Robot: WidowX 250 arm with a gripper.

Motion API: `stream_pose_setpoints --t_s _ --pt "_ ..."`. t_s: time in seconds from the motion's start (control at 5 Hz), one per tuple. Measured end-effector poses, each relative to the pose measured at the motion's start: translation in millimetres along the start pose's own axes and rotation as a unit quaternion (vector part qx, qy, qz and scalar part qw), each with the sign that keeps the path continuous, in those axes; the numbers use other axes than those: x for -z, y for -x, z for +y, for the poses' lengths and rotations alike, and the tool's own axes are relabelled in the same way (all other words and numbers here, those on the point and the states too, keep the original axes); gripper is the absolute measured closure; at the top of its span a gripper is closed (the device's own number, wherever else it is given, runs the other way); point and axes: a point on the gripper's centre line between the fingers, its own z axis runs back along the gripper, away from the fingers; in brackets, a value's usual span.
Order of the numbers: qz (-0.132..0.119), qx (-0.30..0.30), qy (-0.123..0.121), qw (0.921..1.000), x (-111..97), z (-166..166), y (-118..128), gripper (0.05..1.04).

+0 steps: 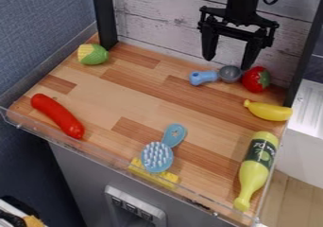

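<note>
Whitewashed plank wall [164, 18] behind; wood-grain counter [95, 93] in front of it, dark post [105, 15] at the back corner. Clock taken with 12 at the top of view, centred on the scoop [213, 76]. Scoop lies flat near the back edge, blue handle at 9 o'clock from its grey bowl [229, 74]. Claw [227, 64] hangs just to the 12 o'clock side, fingers spread wide, nothing held; one tip appears near the gap between bowl and strawberry [256, 79]. Contact with either: cannot tell. Strawberry sits just beside the bowl at 3. Banana [268, 111] between 4 and 5; yellow-green bottle [257, 167] on its side at 5, neck pointing toward 7. Blue brush [157, 157] at 7, bristles up, its head over a yellow piece [165, 180]. Farther out: red sausage-shaped toy [58, 116] between 8 and 9, green-and-yellow corn toy [93, 54] between 9 and 10. Judgement: an open-claw step beside the scoop, with no grasp made. Any move on the scoop would call for lining the fingers up across handle or bowl, lowering without nudging the strawberry, then closing; the narrow handle seems the easier hold, the round bowl likelier to slip.
</note>
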Motion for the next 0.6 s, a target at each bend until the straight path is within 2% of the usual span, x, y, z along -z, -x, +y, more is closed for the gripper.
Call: stream_pose_setpoints --t_s 0.2,0.4,0.6 --pt "0.004 -0.043 0.002 0.9991 0.0 17.6 -1.1 0.086" --pt "0.013 -0.131 0.006 0.9913 -0.3 61.4 -0.7 0.085" --pt "0.019 -0.187 0.012 0.9821 0.7 102.7 3.0 0.089"
